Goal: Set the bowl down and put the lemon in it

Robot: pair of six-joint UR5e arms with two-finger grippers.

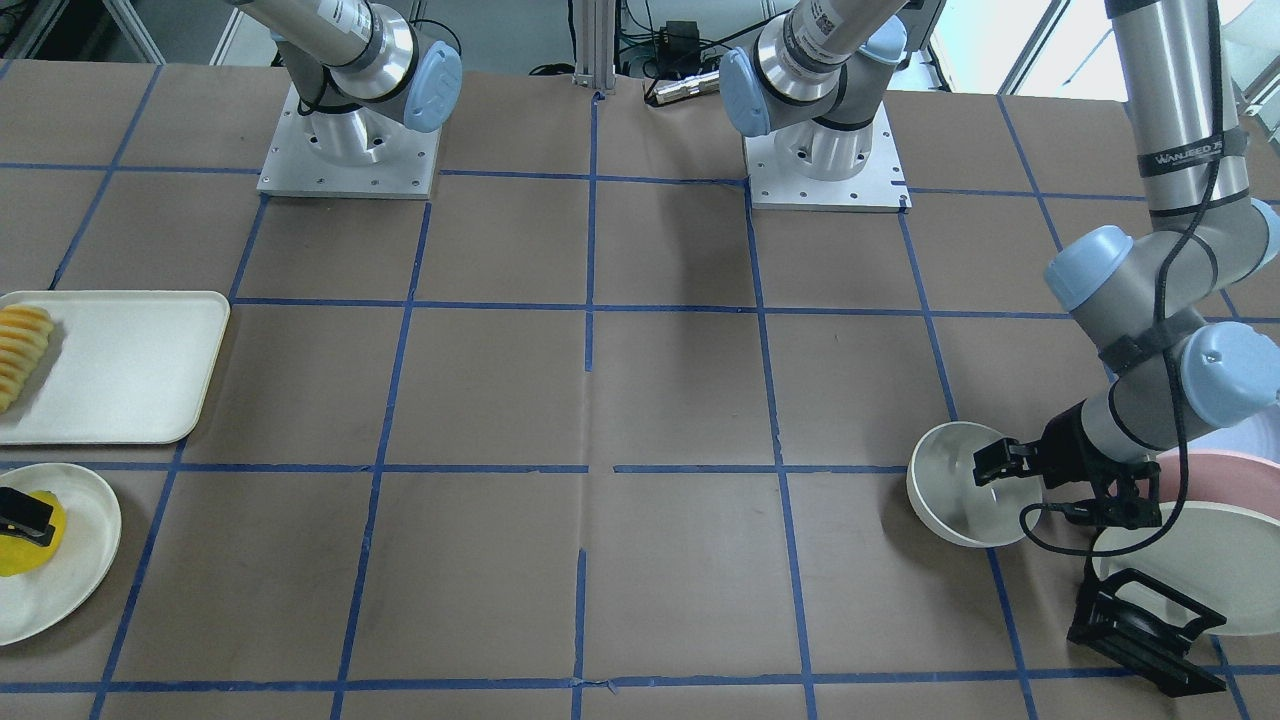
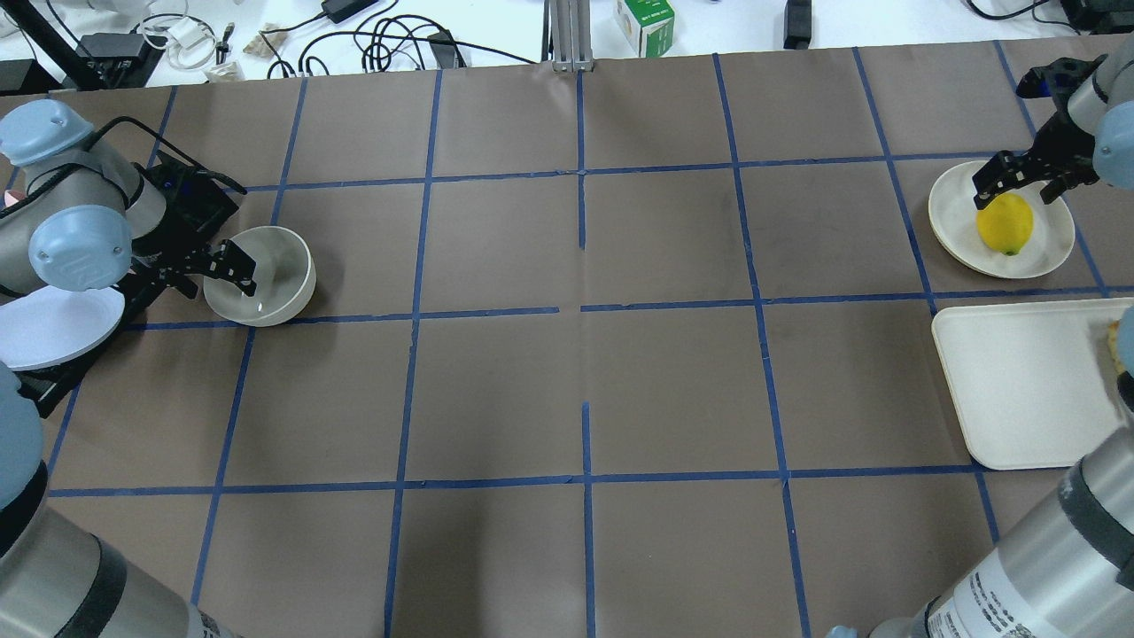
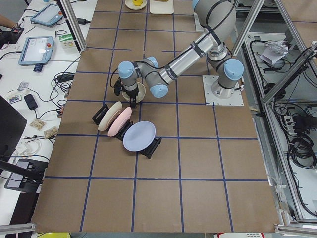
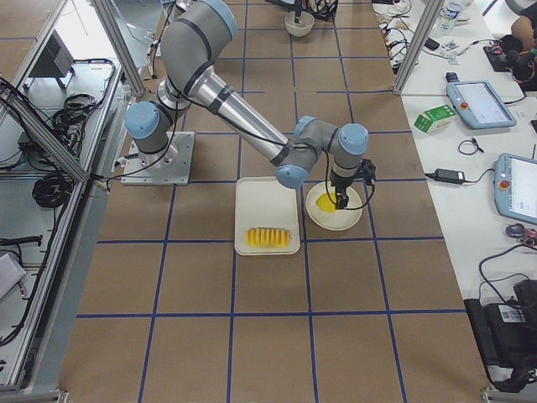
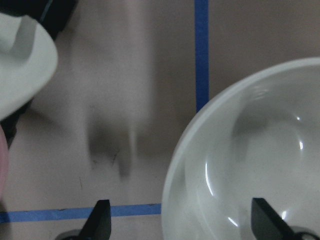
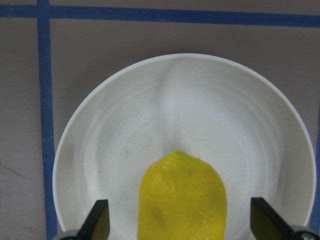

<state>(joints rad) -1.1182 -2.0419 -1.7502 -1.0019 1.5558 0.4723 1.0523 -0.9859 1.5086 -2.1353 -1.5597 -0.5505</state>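
Note:
The off-white bowl [image 2: 270, 279] stands upright on the table at the robot's left; it also shows in the front view [image 1: 950, 500] and the left wrist view [image 5: 250, 165]. My left gripper [image 2: 208, 273] is open and straddles the bowl's rim, one finger inside and one outside [image 5: 182, 222]. The yellow lemon [image 2: 1005, 223] lies on a flat cream plate [image 2: 1050, 248] at the far right. My right gripper [image 2: 1023, 182] is open just above it, and the lemon [image 6: 182, 200] sits between the fingertips without touching them.
A black rack [image 1: 1145, 625] beside the bowl holds three upright plates, two whitish [image 1: 1210, 580] and one pink [image 1: 1215, 470]. A cream tray [image 1: 130, 365] with a ridged, golden bread roll [image 1: 22, 350] lies next to the lemon's plate.

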